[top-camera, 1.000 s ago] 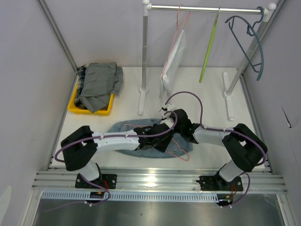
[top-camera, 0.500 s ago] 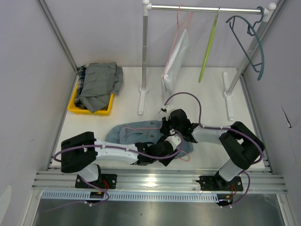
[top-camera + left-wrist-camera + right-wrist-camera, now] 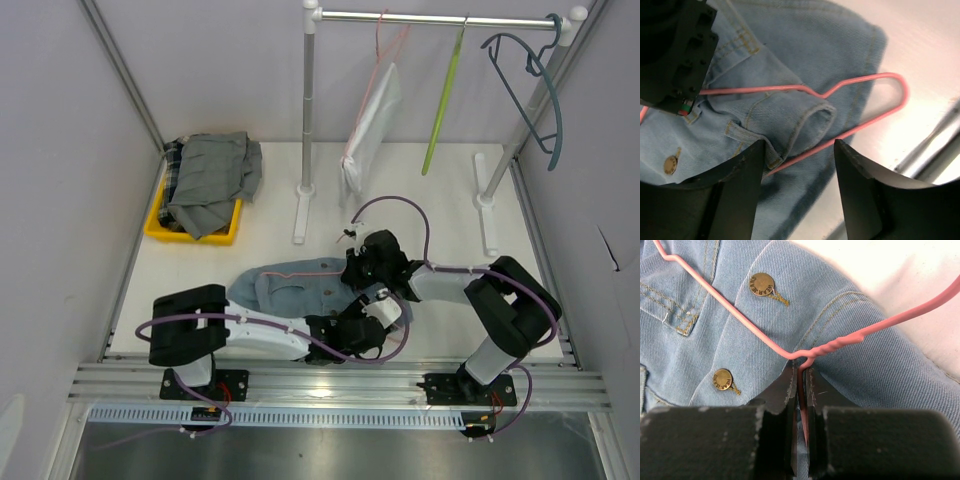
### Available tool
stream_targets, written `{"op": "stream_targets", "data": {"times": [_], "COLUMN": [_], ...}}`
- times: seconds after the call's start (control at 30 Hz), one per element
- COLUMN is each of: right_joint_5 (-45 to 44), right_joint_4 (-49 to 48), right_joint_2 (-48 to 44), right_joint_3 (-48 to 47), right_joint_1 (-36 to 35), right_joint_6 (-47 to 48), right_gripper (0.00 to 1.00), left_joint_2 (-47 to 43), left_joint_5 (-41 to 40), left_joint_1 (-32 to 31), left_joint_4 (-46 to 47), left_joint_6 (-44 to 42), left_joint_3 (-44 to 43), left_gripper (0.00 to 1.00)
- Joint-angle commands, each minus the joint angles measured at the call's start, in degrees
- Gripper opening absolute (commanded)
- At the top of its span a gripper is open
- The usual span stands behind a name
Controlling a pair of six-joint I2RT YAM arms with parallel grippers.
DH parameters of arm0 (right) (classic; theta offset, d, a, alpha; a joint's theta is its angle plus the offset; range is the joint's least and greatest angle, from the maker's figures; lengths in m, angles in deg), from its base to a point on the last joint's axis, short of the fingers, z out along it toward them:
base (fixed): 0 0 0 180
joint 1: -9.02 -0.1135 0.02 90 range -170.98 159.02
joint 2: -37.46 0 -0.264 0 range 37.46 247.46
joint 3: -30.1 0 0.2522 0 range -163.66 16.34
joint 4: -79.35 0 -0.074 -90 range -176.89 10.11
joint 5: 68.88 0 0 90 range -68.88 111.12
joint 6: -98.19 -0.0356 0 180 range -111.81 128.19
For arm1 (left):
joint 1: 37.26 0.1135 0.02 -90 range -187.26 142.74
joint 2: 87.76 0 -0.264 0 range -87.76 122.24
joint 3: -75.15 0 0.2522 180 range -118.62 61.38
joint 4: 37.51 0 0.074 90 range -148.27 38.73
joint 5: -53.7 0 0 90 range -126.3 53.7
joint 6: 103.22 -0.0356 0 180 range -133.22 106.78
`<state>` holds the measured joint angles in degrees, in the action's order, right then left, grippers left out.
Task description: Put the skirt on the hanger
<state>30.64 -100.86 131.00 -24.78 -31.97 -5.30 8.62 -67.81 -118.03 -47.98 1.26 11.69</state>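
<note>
Right gripper has its jaws pinched tight on the pink hanger, biting the wire just below the twisted neck. The denim skirt lies right underneath, with two brass buttons out between nine and eleven o'clock of the fingertips. Over at the left gripper, the jaws stand wide apart, gripping nothing. They straddle a folded edge of the skirt and the lower run of hanger wire, whose loop curves round at two o'clock. From above, the skirt lies flat on the white table near the front edge, and both grippers meet over its three o'clock end. Out at ten o'clock from it sits a yellow tray heaped with grey clothes. Between twelve and one o'clock stands the clothes rack, carrying a white garment, a green hanger and a teal hanger.
</note>
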Motion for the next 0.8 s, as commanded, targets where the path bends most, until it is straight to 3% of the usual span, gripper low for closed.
{"op": "stream_targets", "data": {"times": [0.0, 0.07, 0.17, 0.2, 0.27, 0.53, 0.77], "right_joint_5": [-0.55, -0.47, -0.29, -0.03, 0.15, -0.47, -1.43], "right_joint_4": [-0.26, -0.26, -0.79, -0.88, -1.23, -1.05, 0.88], "right_joint_2": [0.77, 0.86, 1.30, 1.56, 1.74, 2.00, 1.83], "right_joint_3": [-1.06, -1.06, -1.15, -1.15, -1.15, -1.41, -3.00], "right_joint_1": [-0.67, -0.75, -0.58, -0.58, -0.67, -0.32, -0.23], "right_joint_6": [0.14, 0.05, -0.12, -0.30, -0.74, -0.39, 0.93], "right_gripper": [0.00, 0.00, 0.00, 0.00, 0.00, 0.00, 0.00], "left_joint_2": [0.57, -2.32, -2.60, -1.82, -1.46, -12.42, -18.68], "left_joint_5": [-7.68, -6.91, -8.48, -8.66, -8.75, -8.13, -7.34], "left_joint_1": [-0.70, -1.14, -1.05, -1.05, -0.97, -0.97, -0.18], "left_joint_4": [1.89, 4.35, 2.43, 1.99, 1.55, 1.90, -2.23], "left_joint_6": [0.11, 0.89, 3.53, 3.62, 4.76, 3.89, 1.43], "left_joint_3": [-1.21, 0.55, 1.62, 1.53, 1.70, 4.95, 2.24], "left_gripper": [0.58, 0.53, 0.37, 0.16, 0.00, 0.00, 0.00]}}
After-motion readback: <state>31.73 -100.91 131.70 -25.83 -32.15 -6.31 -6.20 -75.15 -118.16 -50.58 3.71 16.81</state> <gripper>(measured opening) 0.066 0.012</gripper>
